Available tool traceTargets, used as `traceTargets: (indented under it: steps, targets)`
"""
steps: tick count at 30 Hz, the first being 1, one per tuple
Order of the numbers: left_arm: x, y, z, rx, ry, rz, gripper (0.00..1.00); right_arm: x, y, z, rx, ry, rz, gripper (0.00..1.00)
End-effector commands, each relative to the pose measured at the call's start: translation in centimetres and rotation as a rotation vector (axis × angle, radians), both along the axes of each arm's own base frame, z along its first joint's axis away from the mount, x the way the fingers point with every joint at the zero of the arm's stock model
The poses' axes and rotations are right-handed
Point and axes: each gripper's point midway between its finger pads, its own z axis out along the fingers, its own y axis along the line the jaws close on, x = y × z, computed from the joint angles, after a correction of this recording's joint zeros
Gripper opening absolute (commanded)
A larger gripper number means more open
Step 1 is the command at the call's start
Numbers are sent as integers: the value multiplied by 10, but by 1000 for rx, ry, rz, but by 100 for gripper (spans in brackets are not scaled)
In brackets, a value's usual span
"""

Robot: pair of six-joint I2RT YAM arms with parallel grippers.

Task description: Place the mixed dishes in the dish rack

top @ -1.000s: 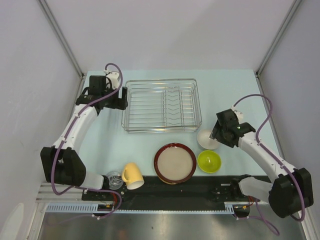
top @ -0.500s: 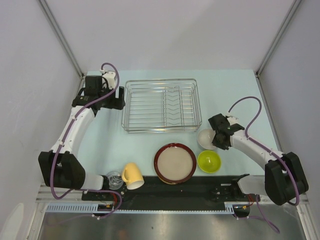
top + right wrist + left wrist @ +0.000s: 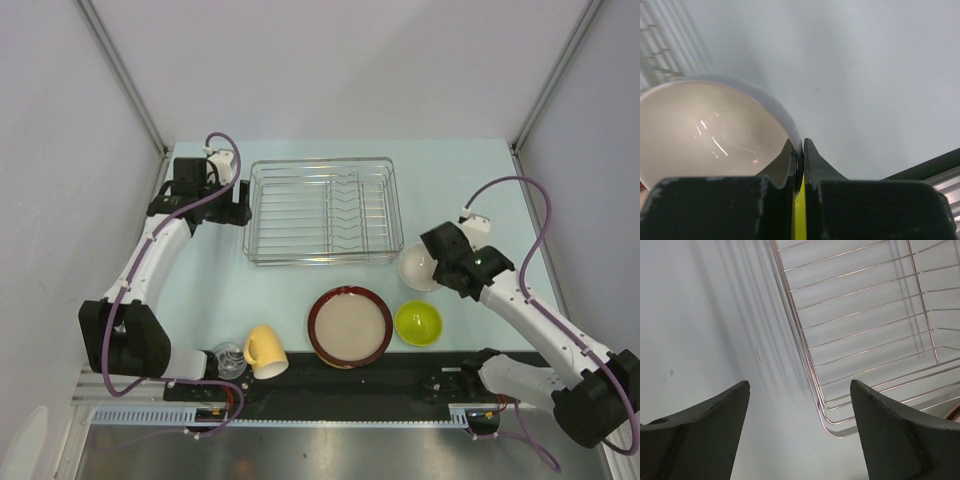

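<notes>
Since a second ago my right pincer (image 3: 437,262) has closed on the white bowl (image 3: 415,268) and risen. Its jaws now pinch the bowl's near-right rim, one finger inside and one outside, as the right wrist view shows plainly. The bowl has shifted a little toward the dish rack (image 3: 322,261) and looks tipped, its mouth turned to the left. It has left the bench (image 3: 450,190). My left arm has pulled back slightly along the rack's left side.

My left pincer (image 3: 238,205) hangs just beside the rack's left wall with its jaws spread wide and nothing between them. In the left wrist view the rack's corner wires run between the two dark fingers (image 3: 710,440).

The white bowl is just off the rack's near-right corner. The lime-green bowl (image 3: 418,322) stands near it on the side closer to me, apart from it. The dark red-rimmed beige plate (image 3: 350,326) lies flat just left of the green bowl. Further left along the near edge, the yellow mug (image 3: 264,351) lies on its side, with the small clear glass (image 3: 229,359) just beside it, close to the left arm's base.
</notes>
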Motion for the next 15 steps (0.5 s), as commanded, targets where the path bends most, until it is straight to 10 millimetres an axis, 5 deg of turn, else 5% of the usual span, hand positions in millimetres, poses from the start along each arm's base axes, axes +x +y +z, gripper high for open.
traceTargets:
  steps: [1,6,8,9,11,12,13,14,15]
  targets:
    - [8,-3,5,-20,-38,-17,87,11,-4,63,-100,-147,-25,0]
    - [4,-1,0,-10,-36,-16,86,51,-1,152,-302,-320,-17,0]
    - [2,0,-3,-7,-33,-16,86,80,7,166,-445,-315,12,0]
    - [1,0,-4,-8,-28,-14,86,94,7,196,-487,-378,-39,0]
    - [-1,0,-5,-13,-26,-12,86,128,23,195,-618,-344,-44,0]
    - [-2,1,-5,-13,-25,-8,86,140,27,225,-646,-385,-77,0]
    - [-3,1,-5,-16,-26,-8,86,162,39,204,-711,-320,-55,0]
    - [-3,1,-4,-16,-31,-9,86,172,44,203,-721,-307,-54,0]
    - [-4,1,-4,-17,-32,-8,86,181,50,223,-677,-336,-75,0]
